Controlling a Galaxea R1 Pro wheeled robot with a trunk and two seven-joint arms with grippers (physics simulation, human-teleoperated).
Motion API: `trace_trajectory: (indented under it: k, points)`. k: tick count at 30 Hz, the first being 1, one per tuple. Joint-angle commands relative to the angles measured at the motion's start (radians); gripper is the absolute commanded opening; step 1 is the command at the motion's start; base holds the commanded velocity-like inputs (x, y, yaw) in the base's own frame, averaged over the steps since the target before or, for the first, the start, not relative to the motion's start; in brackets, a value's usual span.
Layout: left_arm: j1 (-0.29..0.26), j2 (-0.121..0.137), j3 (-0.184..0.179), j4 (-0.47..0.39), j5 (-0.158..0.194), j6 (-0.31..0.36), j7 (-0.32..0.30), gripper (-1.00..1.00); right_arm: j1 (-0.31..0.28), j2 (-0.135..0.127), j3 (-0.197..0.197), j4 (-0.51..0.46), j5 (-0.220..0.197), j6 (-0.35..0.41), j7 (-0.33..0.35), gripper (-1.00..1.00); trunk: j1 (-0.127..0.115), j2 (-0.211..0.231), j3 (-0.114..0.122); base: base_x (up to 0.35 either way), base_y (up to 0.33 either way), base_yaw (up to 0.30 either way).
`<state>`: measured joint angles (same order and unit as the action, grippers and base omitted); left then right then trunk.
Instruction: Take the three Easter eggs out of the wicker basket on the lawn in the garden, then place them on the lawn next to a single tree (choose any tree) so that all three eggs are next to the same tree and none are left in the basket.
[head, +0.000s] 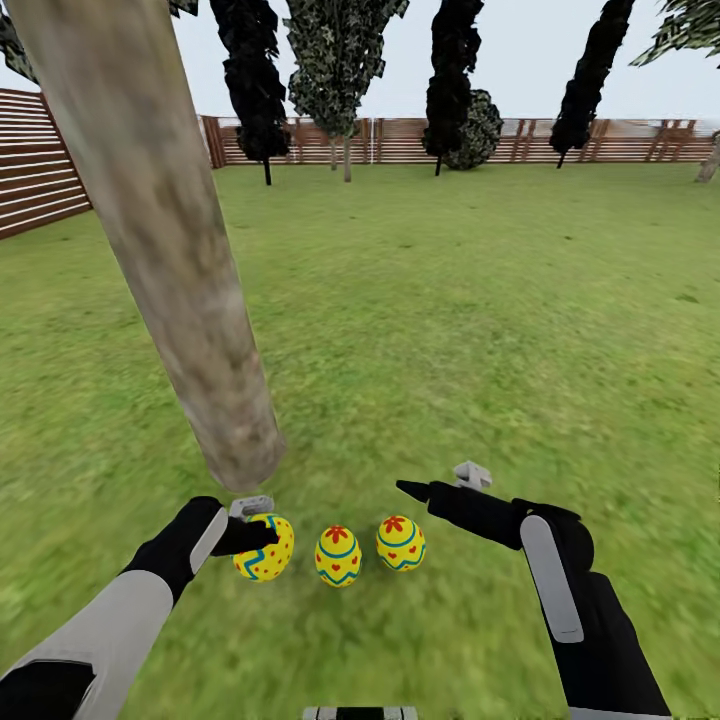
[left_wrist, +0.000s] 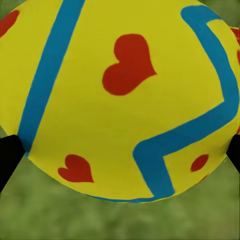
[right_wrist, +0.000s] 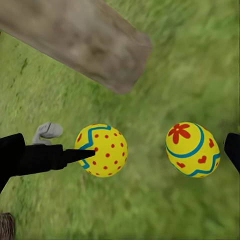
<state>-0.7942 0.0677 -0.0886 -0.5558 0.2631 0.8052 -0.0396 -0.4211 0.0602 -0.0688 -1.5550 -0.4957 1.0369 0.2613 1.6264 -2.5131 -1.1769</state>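
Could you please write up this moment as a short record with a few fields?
Setting: lawn, fenced garden
Tree: leaning trunk, base just behind the eggs
Eggs: two on the grass, one held up in the left hand; left egg, middle egg, right egg
Left hand: closed on the left egg
Right hand: open, empty, above grass by the right egg

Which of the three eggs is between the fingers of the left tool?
The dotted egg nearest the tree trunk, leftmost in the head view. The left tool closes on it; the other two eggs lie free on the lawn.

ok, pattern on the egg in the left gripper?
Yellow egg, red hearts, blue zigzag band; clearest in left wrist view.
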Motion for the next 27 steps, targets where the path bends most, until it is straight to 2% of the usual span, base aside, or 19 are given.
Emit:
trace_trajectory:
  k: [1, 10, 13, 16, 27]
  points:
    - [0.0, 0.001, -0.006, 0.0, 0.003, -0.007, -0.002, -1.0, -0.001, 0.001, -0.003, 0.0, 0.008, 0.005, 0.01, 1.0, 0.0, -0.001, -0.005, 0.0, 0.0, 0.0]
    - [0.001, 0.001, -0.009, 0.003, 0.002, -0.06, -0.002, -1.0, -0.001, 0.001, -0.002, 0.0, 0.008, 0.005, 0.01, 1.0, 0.004, -0.003, -0.04, 0.0, 0.0, 0.0]
    - [0.001, 0.001, -0.042, 0.004, 0.002, -0.071, -0.002, -1.0, -0.001, 0.001, -0.001, 0.0, 0.008, 0.005, 0.01, 1.0, 0.006, -0.003, -0.051, 0.0, 0.0, 0.0]
    - [0.001, 0.002, -0.057, 0.003, 0.002, -0.078, -0.002, -1.0, -0.001, 0.001, -0.002, 0.0, 0.008, 0.005, 0.01, 1.0, 0.007, -0.004, -0.063, 0.0, 0.0, 0.0]
    - [0.001, 0.003, -0.061, -0.005, 0.004, -0.08, -0.002, -1.0, -0.001, 0.001, -0.002, 0.0, 0.008, 0.005, 0.01, 1.0, 0.012, -0.007, -0.105, 0.0, 0.0, 0.0]
